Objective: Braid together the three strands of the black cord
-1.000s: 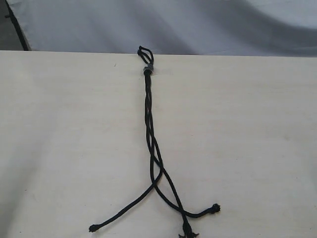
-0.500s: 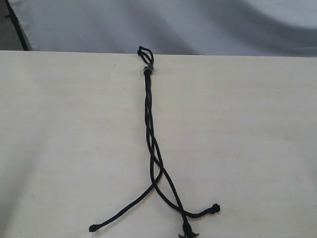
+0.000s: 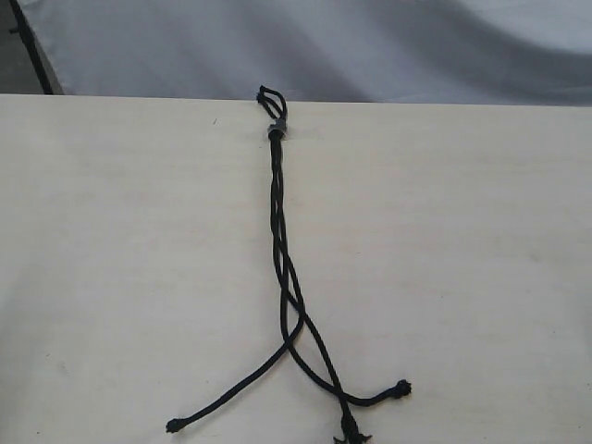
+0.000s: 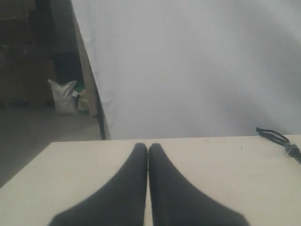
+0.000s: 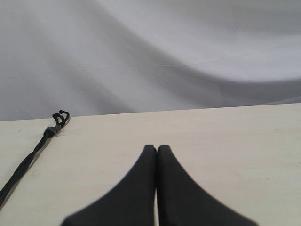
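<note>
No legible text or markings anywhere.

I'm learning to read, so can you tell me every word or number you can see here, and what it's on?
There are none to read.
The black cord, its grey band, the pale table, the grey cloth backdrop, the left pincer and the right pincer carry no words, numbers or signs.
The white sack on the floor is too blurred to tell.
</note>
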`<act>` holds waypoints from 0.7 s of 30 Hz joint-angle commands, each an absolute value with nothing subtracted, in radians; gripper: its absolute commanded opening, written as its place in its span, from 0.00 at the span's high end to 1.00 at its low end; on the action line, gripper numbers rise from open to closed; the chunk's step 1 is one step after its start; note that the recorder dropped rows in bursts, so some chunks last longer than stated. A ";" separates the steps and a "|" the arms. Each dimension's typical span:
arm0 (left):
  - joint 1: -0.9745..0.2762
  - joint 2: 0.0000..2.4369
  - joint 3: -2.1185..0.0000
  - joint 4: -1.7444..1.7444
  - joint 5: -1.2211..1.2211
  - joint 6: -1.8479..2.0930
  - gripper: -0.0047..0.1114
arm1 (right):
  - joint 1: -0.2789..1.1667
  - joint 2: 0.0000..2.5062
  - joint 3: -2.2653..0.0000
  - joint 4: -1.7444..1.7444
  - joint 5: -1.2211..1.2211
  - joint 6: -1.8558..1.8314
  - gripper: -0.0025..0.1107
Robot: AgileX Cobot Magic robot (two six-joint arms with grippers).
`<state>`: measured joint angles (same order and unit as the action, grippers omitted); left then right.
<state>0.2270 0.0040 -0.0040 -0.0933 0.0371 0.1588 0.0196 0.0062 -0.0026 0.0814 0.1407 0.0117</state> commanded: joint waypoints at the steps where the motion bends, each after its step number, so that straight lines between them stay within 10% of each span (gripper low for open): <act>1: 0.235 0.000 0.000 -0.104 0.063 0.147 0.95 | 0.014 0.000 0.000 0.077 0.140 0.015 0.98; 21: 0.235 0.000 0.000 -0.007 0.161 -0.042 0.95 | 0.014 0.000 0.000 0.077 0.140 0.015 0.98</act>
<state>0.2316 0.0040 -0.0040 -0.0095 0.1547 -0.0336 0.0196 0.0062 -0.0026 0.0814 0.1407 0.0117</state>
